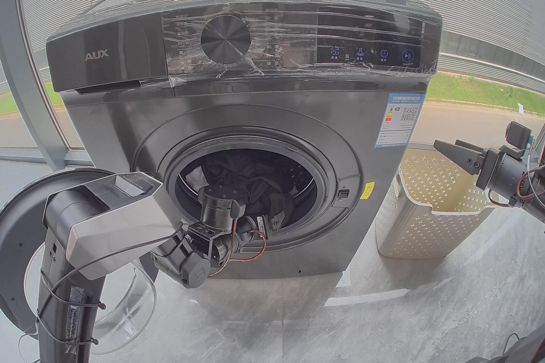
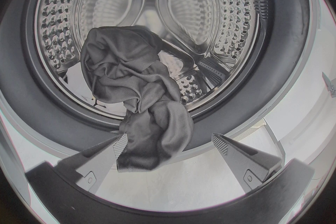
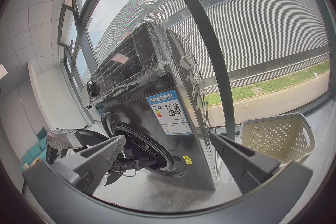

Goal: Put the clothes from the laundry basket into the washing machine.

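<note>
As it faces the drum (image 2: 196, 7), left gripper (image 2: 169, 140): spread, empty
dark garment (image 2: 140, 95): over drum rim
right gripper (image 3: 167, 140): spread, empty

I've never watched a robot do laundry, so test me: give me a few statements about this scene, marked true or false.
1. The door of the washing machine is shut. False: it stands swung open.
2. A dark garment hangs out over the front rim of the drum. True.
3. The left gripper is clamped on the dark garment. False: it is open.
4. The right gripper is open and empty. True.
5. The laundry basket sits on top of the washing machine. False: it stands on the floor beside it.
</note>
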